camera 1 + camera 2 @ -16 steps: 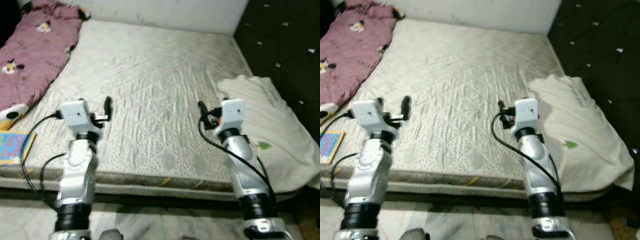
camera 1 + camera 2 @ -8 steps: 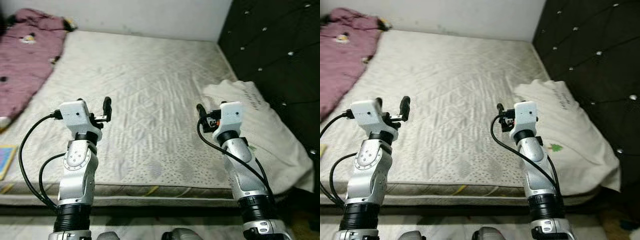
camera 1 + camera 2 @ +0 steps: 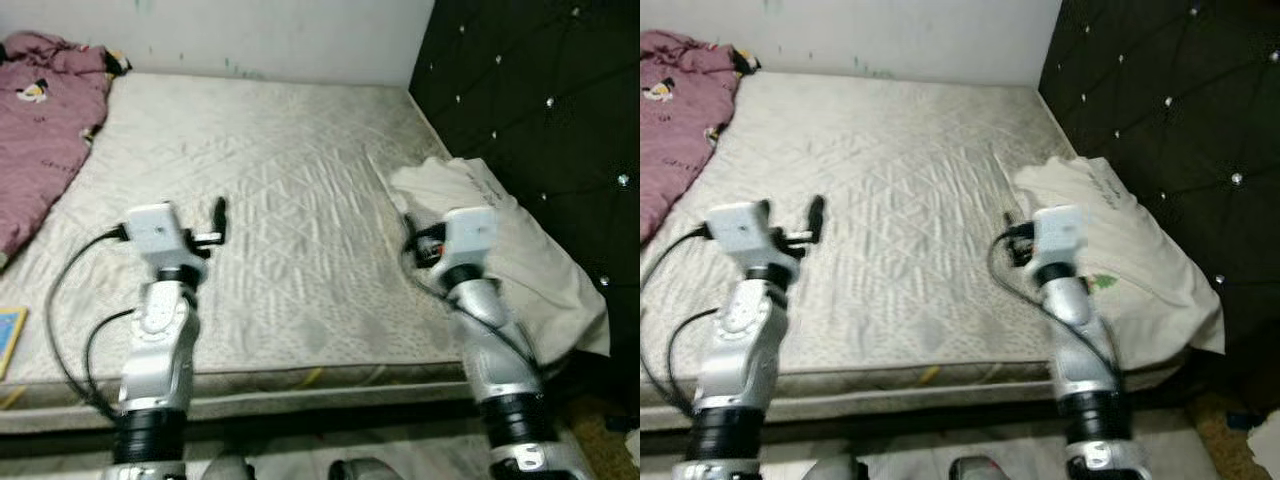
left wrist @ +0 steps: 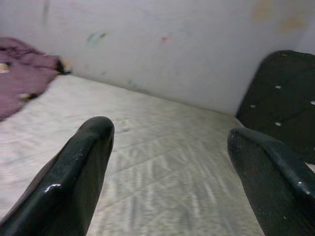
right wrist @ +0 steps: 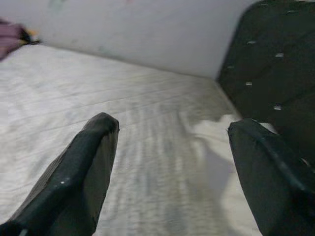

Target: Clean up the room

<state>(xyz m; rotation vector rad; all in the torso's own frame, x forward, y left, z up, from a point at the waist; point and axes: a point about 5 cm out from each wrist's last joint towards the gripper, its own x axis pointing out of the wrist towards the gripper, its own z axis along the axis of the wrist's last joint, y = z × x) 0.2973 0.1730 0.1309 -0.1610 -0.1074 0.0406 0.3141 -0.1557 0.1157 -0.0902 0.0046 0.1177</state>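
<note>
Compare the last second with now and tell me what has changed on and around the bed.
Mostly the camera: the view has swung toward the robot's right, bringing in more of the black tufted headboard and pushing the pink blanket to the picture's edge. Nothing was taken hold of or let go. The left gripper and right gripper stay raised over the mattress, open and empty; the white pillow lies as before.

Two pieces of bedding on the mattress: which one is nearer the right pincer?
The white pillow by the black tufted headboard, lying just beside the right pincer. The pink blanket is at the far opposite corner, beyond the left pincer.
</note>
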